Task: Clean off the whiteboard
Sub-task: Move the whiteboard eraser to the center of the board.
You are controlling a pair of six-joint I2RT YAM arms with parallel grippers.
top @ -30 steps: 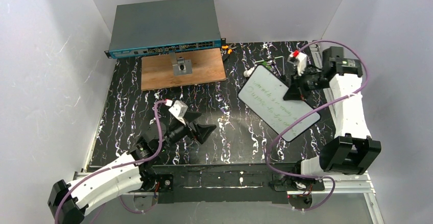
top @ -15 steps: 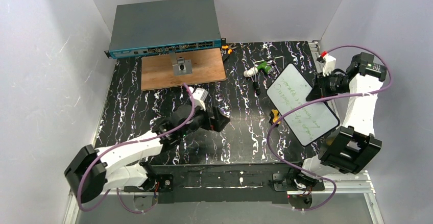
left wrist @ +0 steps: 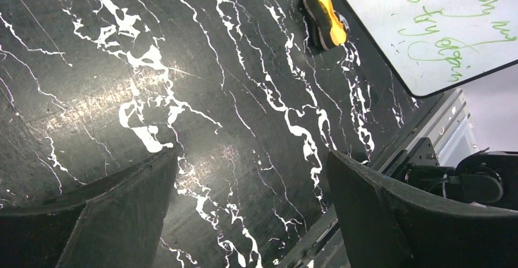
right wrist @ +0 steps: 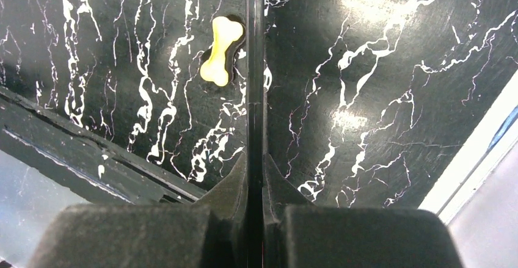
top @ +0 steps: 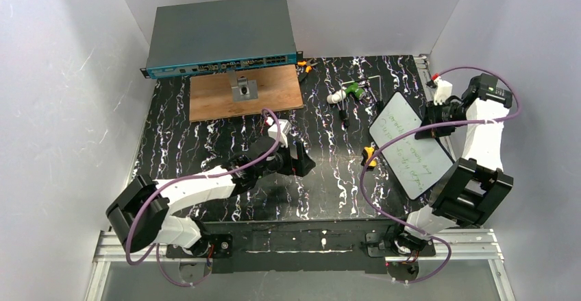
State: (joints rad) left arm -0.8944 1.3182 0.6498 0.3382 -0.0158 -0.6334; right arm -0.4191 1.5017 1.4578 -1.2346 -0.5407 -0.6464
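R gripper (top: pixel 433 124) is clamped on the whiteboard (top: pixel 410 147). It pinches the rim on the board's right side, and in the R wrist view the board runs edge-on as a thin dark line betw. my closed fingers (right wrist: pixel 235 182). The board sits at the right of the black marbled table (top: pixel 205 150), held tilted as far as I can tell, w/ green handwriting all over it, so no wiping done yet. L gripper (top: pixel 301 160) is released: jaws wide apart, nothing betw. them, hovering over bare table near the middle. The yellow bone-shaped eraser (left wrist: pixel 324 19) lies flat on the table just beside the board's left edge, ahead of my L fingers but well apart from them. So I judge the step is fetching the eraser while R moves the board over the table. Next: bring L over the eraser, line the jaws across its narrow waist, drop and close, w/o bumping the board's corner right next to it.
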